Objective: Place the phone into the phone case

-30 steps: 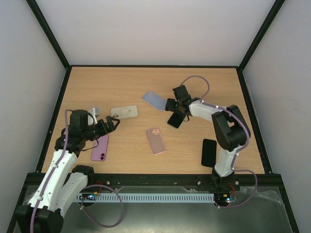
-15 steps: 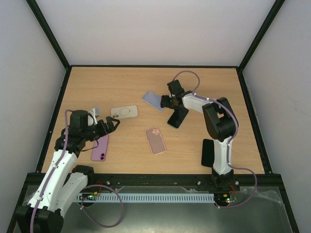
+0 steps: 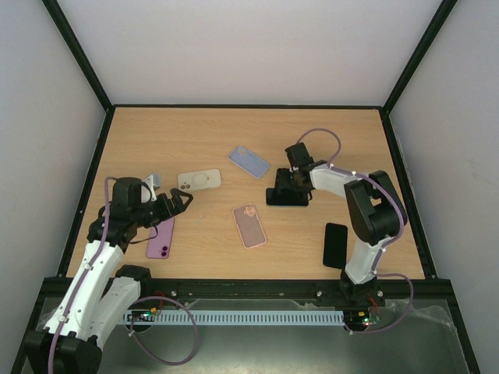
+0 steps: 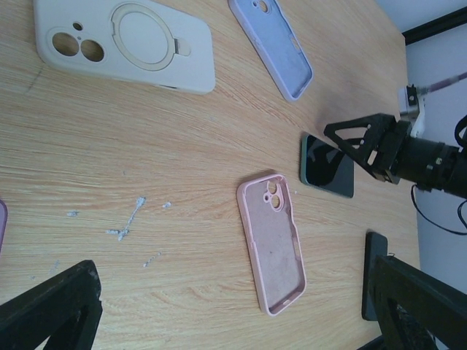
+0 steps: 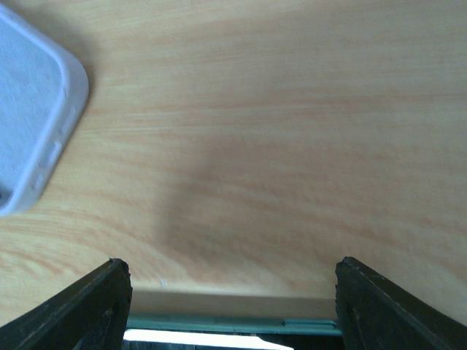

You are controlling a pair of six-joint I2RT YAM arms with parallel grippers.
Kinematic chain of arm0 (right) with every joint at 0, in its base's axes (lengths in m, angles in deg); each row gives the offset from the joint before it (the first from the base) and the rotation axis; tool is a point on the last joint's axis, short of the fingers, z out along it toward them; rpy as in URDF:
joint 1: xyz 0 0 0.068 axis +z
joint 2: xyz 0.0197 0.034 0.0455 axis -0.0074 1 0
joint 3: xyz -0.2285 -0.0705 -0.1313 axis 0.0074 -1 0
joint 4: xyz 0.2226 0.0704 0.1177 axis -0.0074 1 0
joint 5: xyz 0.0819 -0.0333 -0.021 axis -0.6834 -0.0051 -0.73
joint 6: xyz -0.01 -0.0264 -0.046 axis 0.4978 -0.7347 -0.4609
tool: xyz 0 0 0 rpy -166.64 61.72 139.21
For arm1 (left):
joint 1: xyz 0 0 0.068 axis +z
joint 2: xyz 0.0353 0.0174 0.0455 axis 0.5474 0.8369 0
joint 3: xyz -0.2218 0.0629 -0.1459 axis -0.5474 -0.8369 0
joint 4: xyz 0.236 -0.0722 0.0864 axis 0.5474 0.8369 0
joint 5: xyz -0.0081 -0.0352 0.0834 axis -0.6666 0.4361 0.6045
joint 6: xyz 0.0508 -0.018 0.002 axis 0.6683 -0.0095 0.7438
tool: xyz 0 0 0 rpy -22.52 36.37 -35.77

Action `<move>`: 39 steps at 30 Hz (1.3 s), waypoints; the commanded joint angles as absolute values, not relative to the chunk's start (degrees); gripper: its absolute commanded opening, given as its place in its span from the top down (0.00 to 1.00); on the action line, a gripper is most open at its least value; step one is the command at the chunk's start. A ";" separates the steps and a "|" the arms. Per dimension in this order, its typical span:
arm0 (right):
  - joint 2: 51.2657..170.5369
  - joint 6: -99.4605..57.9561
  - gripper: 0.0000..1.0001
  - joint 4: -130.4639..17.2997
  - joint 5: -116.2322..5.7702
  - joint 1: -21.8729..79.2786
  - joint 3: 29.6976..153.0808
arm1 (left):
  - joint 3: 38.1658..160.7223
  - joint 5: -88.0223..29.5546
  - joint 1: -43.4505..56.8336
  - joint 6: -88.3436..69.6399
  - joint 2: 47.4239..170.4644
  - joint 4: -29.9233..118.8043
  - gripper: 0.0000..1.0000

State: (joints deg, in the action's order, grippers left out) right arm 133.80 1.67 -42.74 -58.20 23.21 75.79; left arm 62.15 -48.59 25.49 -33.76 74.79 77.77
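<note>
The phone lies low on the wooden table, right of centre. It is a dark, glossy slab with a teal edge and rounded corners. Whether its whole back rests on the wood cannot be told. The right gripper straddles the phone across its width. In the right wrist view the teal edge spans from one finger to the other.

The pink case lies just beside the phone, on its near left, and apart from it. It lies open side up, and its hollow shows only a matte, slightly soiled lining and a cut-out for two lenses. The lavender case lies farther back, also open side up, with only its own lining showing. The cream case lies back up, smooth, with a round ring. A black phone lies flat near the right arm's base.

The left gripper is spread wide and holds nothing. It is poised beside a purple item; whether that is a phone or a case cannot be told.
</note>
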 commanded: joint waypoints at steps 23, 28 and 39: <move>120.98 11.50 0.26 -39.22 -53.77 39.14 58.77 | 59.56 -52.54 23.69 -36.45 73.45 77.07 0.04; 126.05 9.67 0.22 -35.48 -48.10 40.39 64.25 | 59.97 -52.22 23.12 -36.73 73.21 77.12 0.04; 132.55 11.97 0.12 -35.62 -46.71 42.56 69.76 | 60.39 -51.61 22.91 -36.87 70.98 79.04 0.04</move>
State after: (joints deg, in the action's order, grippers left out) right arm 129.00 10.43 -40.21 -47.25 41.73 69.58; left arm 60.20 -51.43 23.17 -36.54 72.61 77.57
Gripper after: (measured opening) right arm 0.875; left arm 0.960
